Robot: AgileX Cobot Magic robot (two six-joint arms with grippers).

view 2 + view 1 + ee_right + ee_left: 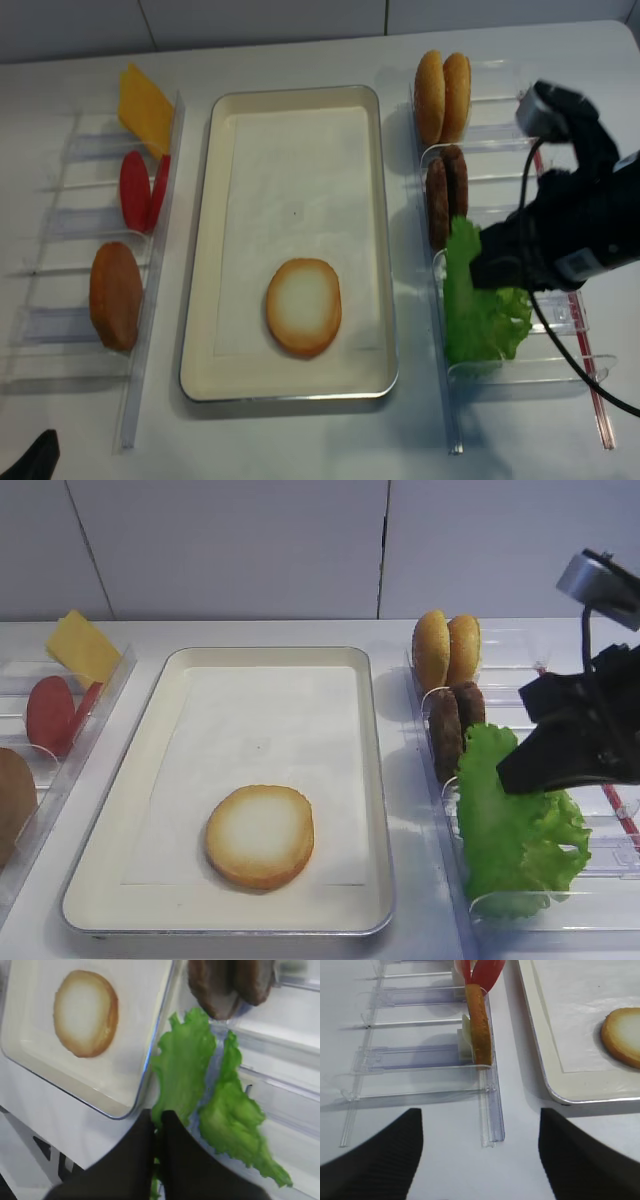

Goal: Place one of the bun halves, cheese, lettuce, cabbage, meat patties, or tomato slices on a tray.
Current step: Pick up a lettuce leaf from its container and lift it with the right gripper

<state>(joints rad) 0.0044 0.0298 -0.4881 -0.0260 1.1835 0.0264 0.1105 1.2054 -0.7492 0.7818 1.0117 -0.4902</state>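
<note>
Bright green against clear plastic, the lettuce (182, 1067) stands upright in the nearest compartment of the right-hand holder (520, 905), just beside the tray's right rim, with a second leaf to its right. The right hand (159, 1127) reaches in from the right side of the desk (420, 940), its black body angled down and leftward over the holder in the high views; the wrist view shows its two dark fingers (175, 1135) pressed together on the lower edge of the lettuce, pinching the leaf. The tray (120, 810) lies in the middle of the desk, and one bun half (260, 836) rests cut face up on its white paper (260, 730) near the front. Two more bun halves (446, 648) stand on edge at the far end of the right holder, the meat patties (455, 725) just in front of them. On the left, the cheese (82, 646) and tomato slices (55, 713) stand in another holder. The left hand (480, 1160) hovers low over bare desk at the near left, fingers spread wide apart, grasping nothing.
</note>
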